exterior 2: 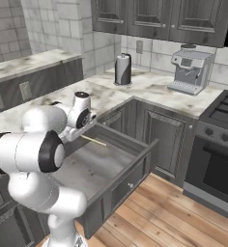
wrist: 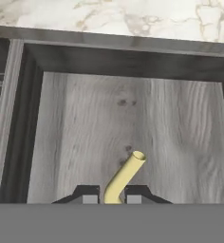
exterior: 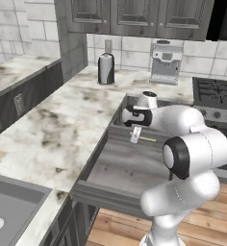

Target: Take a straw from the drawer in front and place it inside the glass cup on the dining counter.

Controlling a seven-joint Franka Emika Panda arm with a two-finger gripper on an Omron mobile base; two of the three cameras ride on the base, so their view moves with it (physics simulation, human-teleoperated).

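One straw (wrist: pixel 125 175) sitting pinched between nearly closed gripper (wrist: pixel 114 195) jaws, hanging over one open drawer (exterior: pixel 130 168) (grey wood-grain bottom). Marbled worktop (exterior: pixel 57 120) running left, wood floor (exterior 2: pixel 174 212) lying below.

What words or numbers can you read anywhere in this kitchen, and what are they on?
There are none to read.
The silver coffee machine on the marbled worktop has a small dark panel, too blurred to tell if it holds any text.
The round stove knobs carry no markings that can be made out.
The dark cylindrical canister and the thin pale-yellow straw are plain.
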